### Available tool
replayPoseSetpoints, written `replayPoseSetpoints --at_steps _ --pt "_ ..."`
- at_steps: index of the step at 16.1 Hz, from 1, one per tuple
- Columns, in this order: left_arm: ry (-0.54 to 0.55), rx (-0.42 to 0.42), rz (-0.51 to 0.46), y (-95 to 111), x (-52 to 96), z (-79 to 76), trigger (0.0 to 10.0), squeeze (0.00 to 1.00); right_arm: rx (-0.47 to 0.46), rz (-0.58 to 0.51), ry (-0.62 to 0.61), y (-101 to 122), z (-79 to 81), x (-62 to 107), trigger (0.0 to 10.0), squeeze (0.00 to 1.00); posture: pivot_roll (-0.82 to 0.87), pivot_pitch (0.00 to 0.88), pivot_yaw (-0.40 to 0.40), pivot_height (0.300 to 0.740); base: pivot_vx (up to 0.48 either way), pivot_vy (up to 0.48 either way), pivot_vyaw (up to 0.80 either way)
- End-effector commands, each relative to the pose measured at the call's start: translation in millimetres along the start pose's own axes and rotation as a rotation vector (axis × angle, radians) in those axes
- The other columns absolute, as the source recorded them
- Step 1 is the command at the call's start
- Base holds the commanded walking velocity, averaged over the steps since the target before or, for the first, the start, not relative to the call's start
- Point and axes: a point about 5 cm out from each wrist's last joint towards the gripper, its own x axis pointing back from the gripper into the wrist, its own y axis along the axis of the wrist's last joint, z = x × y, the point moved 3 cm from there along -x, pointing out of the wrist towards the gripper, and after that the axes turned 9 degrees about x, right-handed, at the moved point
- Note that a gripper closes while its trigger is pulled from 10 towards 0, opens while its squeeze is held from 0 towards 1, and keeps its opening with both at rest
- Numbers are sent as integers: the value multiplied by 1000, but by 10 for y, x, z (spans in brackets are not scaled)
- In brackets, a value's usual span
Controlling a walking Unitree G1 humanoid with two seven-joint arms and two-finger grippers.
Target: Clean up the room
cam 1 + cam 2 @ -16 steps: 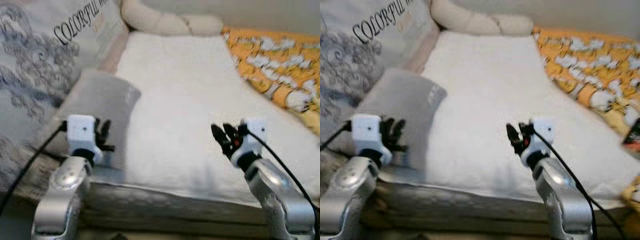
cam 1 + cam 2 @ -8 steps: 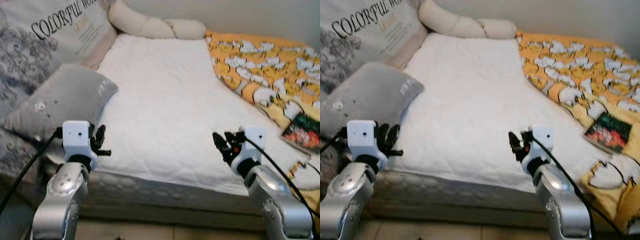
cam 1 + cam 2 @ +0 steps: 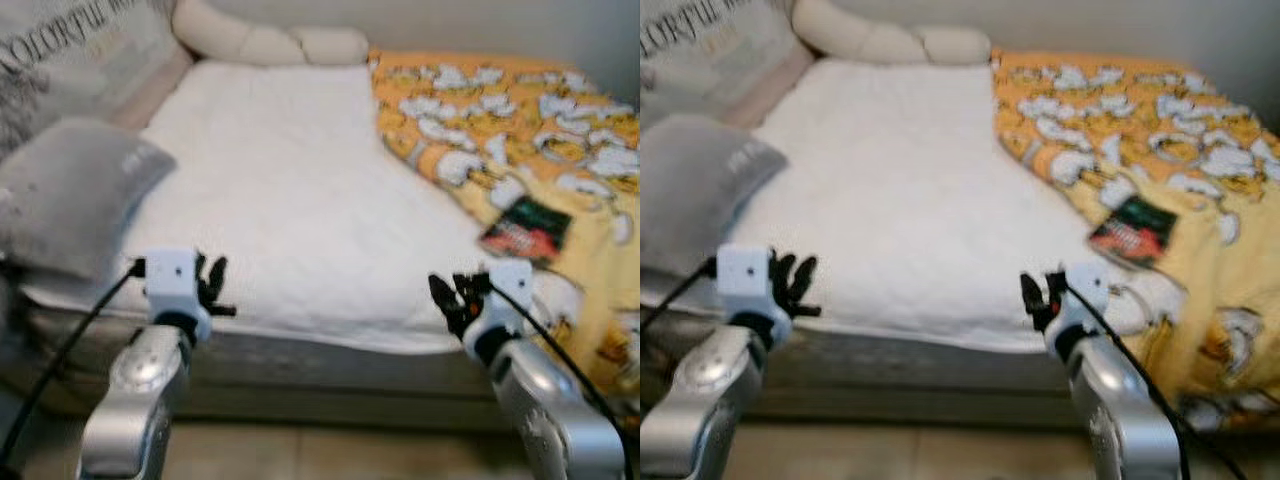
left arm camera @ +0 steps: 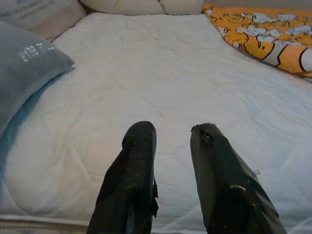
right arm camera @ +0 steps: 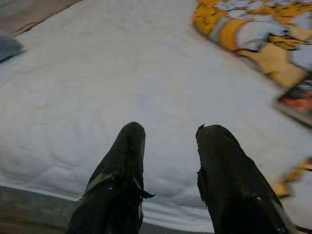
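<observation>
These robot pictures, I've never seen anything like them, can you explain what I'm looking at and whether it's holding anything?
It is a walking humanoid robot with two silver arms, standing at the edge of a bed. Two pictures come from the camera on its head, looking down. In them the left gripper and the right gripper hover near the bed's front edge. The other two come from cameras on the wrists, each looking along that gripper's two black fingers. Both grippers are open and hold nothing. On the bed lie a white mattress pad, a grey pillow on the left, an orange patterned blanket on the right, and a dark, flat booklet or packet on the blanket.
</observation>
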Motion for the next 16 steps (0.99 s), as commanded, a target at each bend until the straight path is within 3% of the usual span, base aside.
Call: replayPoseSetpoints --at_steps 1,7,16 --pt "-27 13 -15 36 9 -75 10000 0 -9 29 -23 -48 -45 8 10000 0 22 0 10 740 0 -270 0" --pt "-74 30 -39 64 -9 -153 10000 0 4 14 20 -3 35 -72 10000 0 41 0 5 740 0 0 0" --pt "-88 11 -39 57 6 -155 10000 0 -4 26 17 -18 27 -140 10000 0 61 0 -5 740 305 0 -176"
